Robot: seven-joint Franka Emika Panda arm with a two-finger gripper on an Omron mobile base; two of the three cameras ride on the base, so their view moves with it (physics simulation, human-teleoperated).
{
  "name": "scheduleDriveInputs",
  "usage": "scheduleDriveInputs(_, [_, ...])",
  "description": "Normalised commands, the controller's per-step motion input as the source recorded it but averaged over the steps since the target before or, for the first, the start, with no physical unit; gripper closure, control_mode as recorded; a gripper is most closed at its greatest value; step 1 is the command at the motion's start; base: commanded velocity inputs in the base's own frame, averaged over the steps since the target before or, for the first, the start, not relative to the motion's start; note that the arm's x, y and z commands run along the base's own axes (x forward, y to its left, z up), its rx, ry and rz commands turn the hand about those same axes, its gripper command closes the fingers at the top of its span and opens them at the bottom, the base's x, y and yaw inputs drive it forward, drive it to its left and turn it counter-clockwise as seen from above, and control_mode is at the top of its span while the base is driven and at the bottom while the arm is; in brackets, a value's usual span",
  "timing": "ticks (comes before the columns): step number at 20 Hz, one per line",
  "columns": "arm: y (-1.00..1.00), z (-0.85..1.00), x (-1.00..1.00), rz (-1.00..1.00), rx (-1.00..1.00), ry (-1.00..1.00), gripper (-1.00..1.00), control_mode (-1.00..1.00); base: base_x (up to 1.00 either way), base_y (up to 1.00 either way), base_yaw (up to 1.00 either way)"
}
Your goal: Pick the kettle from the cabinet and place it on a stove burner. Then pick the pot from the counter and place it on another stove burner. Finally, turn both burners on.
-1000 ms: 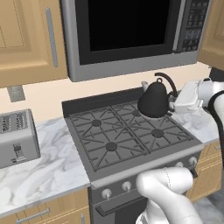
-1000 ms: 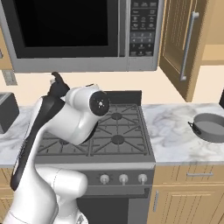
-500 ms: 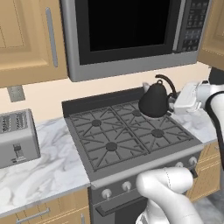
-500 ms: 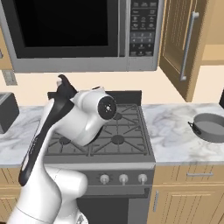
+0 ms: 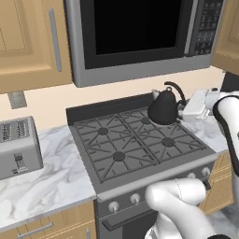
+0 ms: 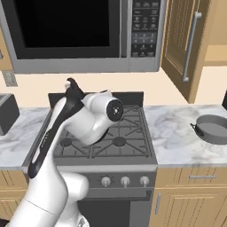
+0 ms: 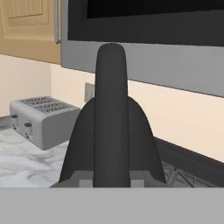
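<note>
1. the kettle (image 5: 162,108) is held up in the air, nearer the robot than the rear right part of the range (image 5: 140,144), its arched loop handle toward the gripper (image 5: 182,108).
2. in the hand view the kettle (image 7: 111,144) stands upright and very near the camera, its handle running up the middle as a dark vertical bar. the finger tips show at the bottom, on either side of the handle.
3. the fingers are drawn close together and appear to be clamped on the kettle handle; in the left base view the white hand meets the handle at the right side of the kettle.
4. in the right base view the arm (image 6: 95,117) covers most of the kettle; only the top of the handle (image 6: 73,86) rises above the wrist.
5. the burners (image 5: 119,156) under the black grates are partly visible; the rear right one is partly hidden by the kettle body.
6. the pot (image 6: 213,129) rests on the counter (image 6: 177,133) to the right of the range, well apart from the kettle, and is cut off by the right edge of the frame.
7. the cabinet (image 6: 186,46) door stands open to the right of the microwave (image 6: 84,33); its interior is mostly out of frame.
8. a toaster (image 5: 17,147) sits on the counter left of the range, cut off at the left edge.
9. the front knobs (image 6: 125,181) are visible, but their settings are too small to read.
</note>
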Motion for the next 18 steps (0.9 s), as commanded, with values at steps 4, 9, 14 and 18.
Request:
scheduleDriveInputs(4, [-0.12, -0.08, 0.42, 0.00, 0.00, 0.07, 1.00, -1.00, 0.00, 0.00, 0.00])
scheduleDriveInputs(9, [-0.17, -0.15, 0.37, 0.00, 0.00, 0.03, 1.00, -1.00, 0.00, 0.00, 0.00])
scheduleDriveInputs(14, [-0.19, -0.25, 0.35, 0.00, 0.00, 0.00, 1.00, -1.00, 0.00, 0.00, 0.00])
scheduleDriveInputs(18, [-0.14, -0.26, 0.31, 0.00, 0.00, 0.00, 1.00, -1.00, 0.00, 0.00, 0.00])
